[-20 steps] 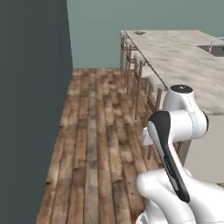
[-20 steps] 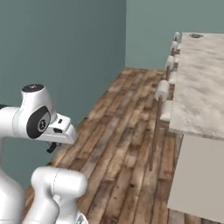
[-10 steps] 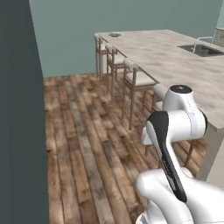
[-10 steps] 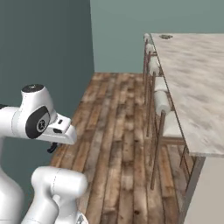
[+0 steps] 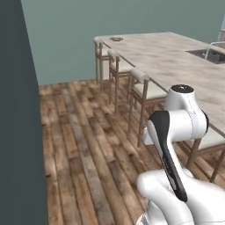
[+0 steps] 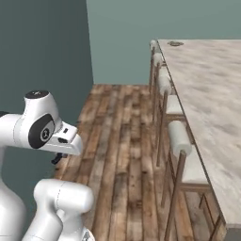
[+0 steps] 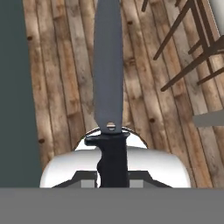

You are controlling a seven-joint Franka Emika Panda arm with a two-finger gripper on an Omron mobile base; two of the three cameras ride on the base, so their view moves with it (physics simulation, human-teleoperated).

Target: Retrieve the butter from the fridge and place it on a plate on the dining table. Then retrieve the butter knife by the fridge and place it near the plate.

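Hand [image 7: 111,175] is clamped on the black handle of the knife [image 7: 107,65], grey blade sticking out ahead, crosswise to the hand, over the wood floor [image 7: 144,87]. Gripping by the handle keeps the blade clear of the fingers and should let it be laid flat on arrival. From the right base view the hand [image 6: 57,158] sits up in front, just under the arm's wrist, over the floor, well short of the bench. I'd read that as a carry posture for driving: short reach, less swing.

Bench [image 5: 176,57] runs along the right side, marbled stone top, stools [image 5: 143,85] pushed in along its near edge. Plate [image 5: 116,39] is at the far corner of the bench, too small to tell whether butter is on it. Looks like the second half of the job: knife in transit, plate well ahead.

Dark wall panel [image 6: 42,56] on the left. Next move needs the base closer to that far corner. Watch the stool backs on approach.
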